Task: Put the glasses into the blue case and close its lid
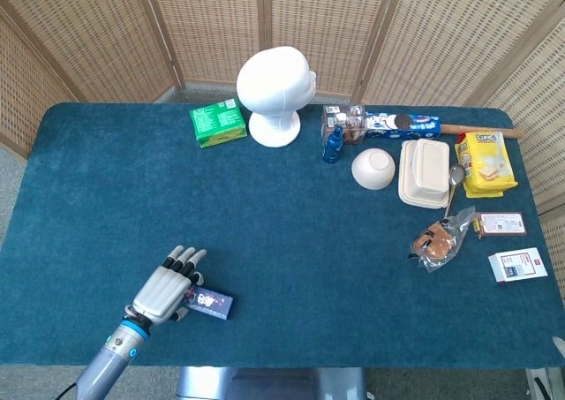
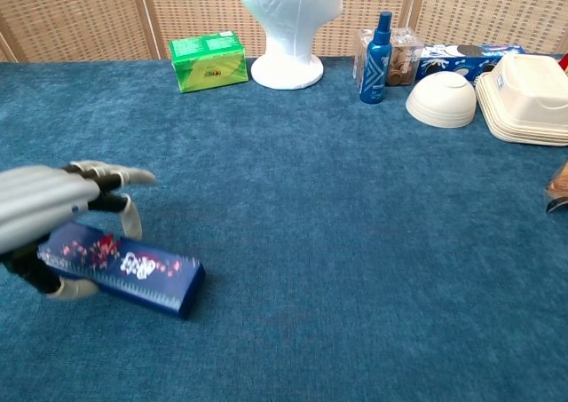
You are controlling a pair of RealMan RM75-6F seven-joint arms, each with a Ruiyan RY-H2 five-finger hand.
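Currently we note the left hand (image 2: 53,208) over the closed blue case (image 2: 133,273).
Fingers straddle it for grasping; whether they grip, we cannot tell.

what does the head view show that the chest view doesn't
Only the head view shows the table's right end: the spoon, two small cards and the whole of the yellow snack bag and bagged pastry, plus the left forearm.

Only the chest view shows the left hand from the side, its fingers arched over the blue case and one tucked under its near edge.

Both show the hand over the closed case, the green box, foam head, blue bottle, white bowl and clamshell container. Neither shows glasses or the whole right hand.
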